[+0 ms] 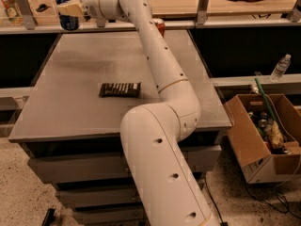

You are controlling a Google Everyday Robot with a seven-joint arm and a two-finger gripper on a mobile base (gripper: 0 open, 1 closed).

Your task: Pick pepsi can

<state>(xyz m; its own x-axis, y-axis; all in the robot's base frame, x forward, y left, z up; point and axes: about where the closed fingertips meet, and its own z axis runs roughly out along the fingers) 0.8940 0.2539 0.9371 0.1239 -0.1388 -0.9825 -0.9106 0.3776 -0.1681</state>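
Camera view: the gripper (71,8) grips the pepsi can (69,22) from the side and holds it in the air beyond the far-left corner of the worktop (70,79). The can's long axis stands vertical, with its silver top above the fingers. The pick seems nearly complete, with the can already lifted clear of the table.

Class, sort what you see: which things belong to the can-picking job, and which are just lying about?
Job: pepsi can, held in the gripper near the far left corner of the table.
Lying about: red can, chocolate bar, cardboard box, water bottle.
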